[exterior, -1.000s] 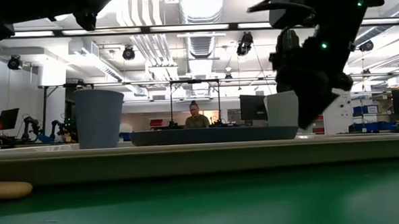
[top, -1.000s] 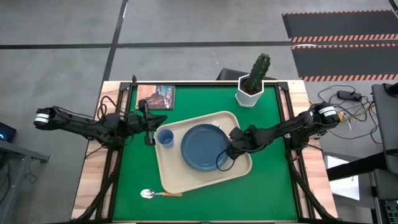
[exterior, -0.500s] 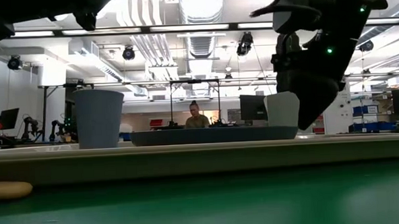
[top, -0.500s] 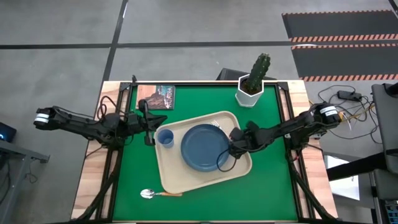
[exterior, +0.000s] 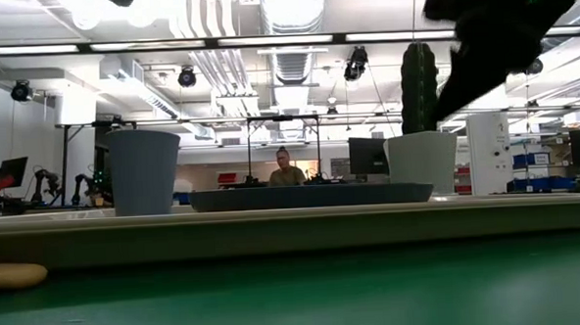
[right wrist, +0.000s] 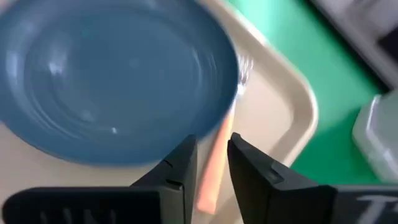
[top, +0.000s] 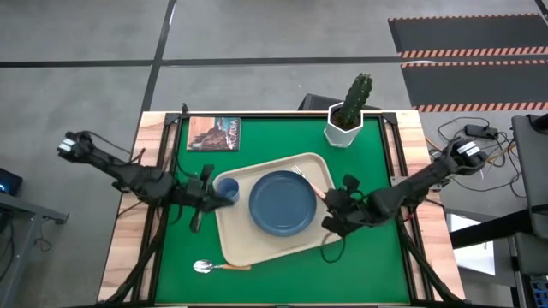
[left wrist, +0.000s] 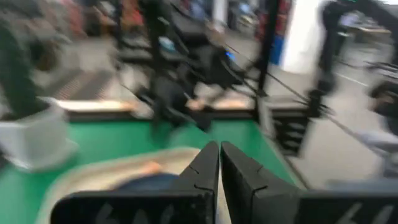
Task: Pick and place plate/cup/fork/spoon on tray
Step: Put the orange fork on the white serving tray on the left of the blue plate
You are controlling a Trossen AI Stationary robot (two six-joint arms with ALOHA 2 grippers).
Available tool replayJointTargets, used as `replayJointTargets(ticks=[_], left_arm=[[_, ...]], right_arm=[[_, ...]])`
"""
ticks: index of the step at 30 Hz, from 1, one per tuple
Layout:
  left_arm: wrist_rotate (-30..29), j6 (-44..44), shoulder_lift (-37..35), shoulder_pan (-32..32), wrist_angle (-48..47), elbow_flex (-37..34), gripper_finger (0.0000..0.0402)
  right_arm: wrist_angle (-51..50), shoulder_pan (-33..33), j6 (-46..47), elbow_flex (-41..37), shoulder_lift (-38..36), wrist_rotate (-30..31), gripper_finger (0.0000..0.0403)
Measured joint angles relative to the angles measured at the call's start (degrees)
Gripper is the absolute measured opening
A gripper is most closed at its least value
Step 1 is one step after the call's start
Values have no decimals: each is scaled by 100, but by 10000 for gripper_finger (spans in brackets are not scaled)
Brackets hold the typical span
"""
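Jaws slightly parted and empty, the right gripper hangs over the tray edge at centre right of the high view. The left gripper, jaws pressed shut, sits left of the cup. Plate and fork lie on the tray; the spoon rests on the green mat at lower left.

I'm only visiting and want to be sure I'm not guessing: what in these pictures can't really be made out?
- Fork: high view, too small to tell whether its handle touches the plate.
- Spoon: low view, only its handle end shows, cut by the picture's edge.
- Right gripper: low view, a dark shape cut off at the top edge.
- Person: low view, distant, partly behind the plate.
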Motion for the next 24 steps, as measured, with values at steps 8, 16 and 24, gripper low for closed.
replayJointTargets(ticks=[8, 16, 24], left_arm=[[-220, -1491, 614, -1311, -726, 924, 0], [82, -4517, 1654, -2513, -2849, 675, 0], [-645, -5636, 2562, -2439, -3188, 112, 0]], right_arm=[[92, 631, -76, -7, -95, 1492, 54], [92, 638, -147, -9, 166, 1594, 54], [92, 637, -179, -13, 264, 1671, 54]])
